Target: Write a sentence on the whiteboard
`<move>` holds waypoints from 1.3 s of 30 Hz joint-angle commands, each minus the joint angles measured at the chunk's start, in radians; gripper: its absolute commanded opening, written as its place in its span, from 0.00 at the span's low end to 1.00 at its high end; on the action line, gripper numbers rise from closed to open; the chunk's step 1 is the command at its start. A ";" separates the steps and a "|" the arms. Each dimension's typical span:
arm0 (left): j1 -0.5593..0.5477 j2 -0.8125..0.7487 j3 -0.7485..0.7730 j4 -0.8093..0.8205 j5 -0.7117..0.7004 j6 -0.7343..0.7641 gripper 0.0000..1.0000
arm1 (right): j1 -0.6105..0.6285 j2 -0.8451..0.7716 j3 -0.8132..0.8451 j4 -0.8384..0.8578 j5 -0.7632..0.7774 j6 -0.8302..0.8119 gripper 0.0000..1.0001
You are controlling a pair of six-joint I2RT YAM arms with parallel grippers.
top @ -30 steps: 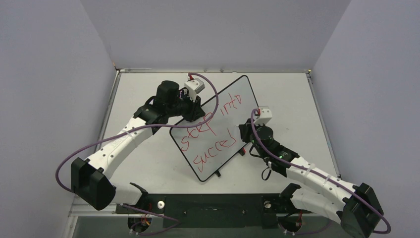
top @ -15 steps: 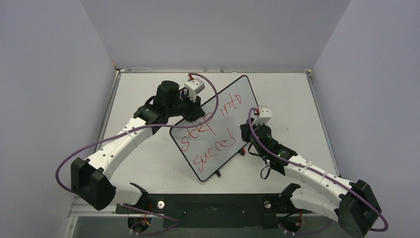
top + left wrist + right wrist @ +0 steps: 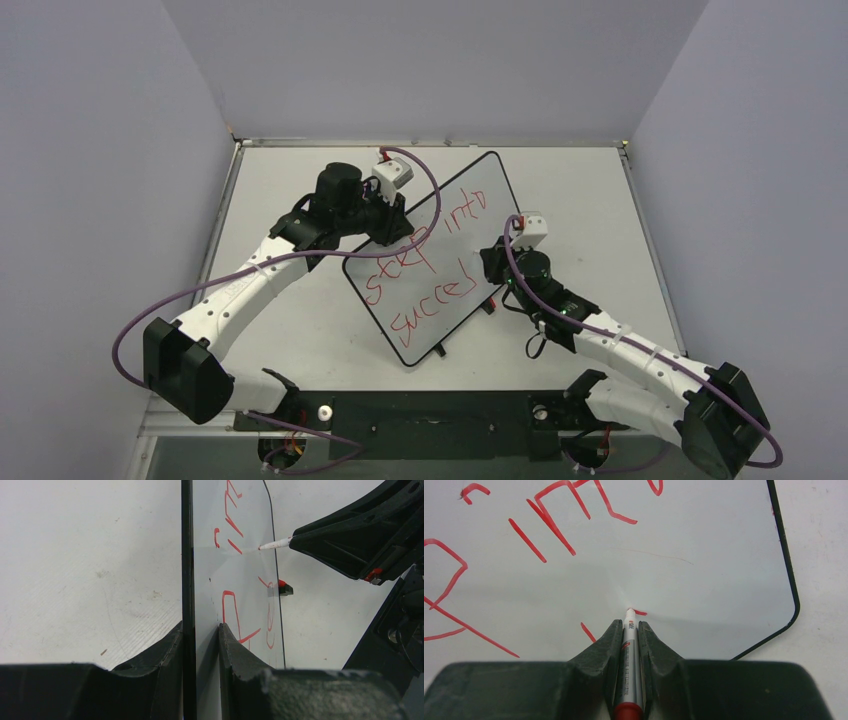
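Nudged slightly boardward, right tool [image 3: 629,626] pinches marker [image 3: 629,652] against whiteboard [image 3: 714,575]; left tool [image 3: 200,632] clamps its edge.

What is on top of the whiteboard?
The sentence in red, two lines, on the whiteboard. The marker, held in the right gripper, touches it at a short stroke. The left gripper clamps one edge. From above, the right gripper covers that stroke.

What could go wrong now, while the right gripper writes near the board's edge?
The left gripper clamps the whiteboard by one edge only, so pressure from the marker might pivot it and bend the strokes. The right gripper has the tip close to the board's rim, so the sentence may run out of room, or the tip may slide onto the table.
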 commanded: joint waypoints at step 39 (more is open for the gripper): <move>-0.009 -0.019 -0.003 0.088 -0.023 0.077 0.00 | -0.005 -0.035 -0.092 -0.014 0.092 0.048 0.00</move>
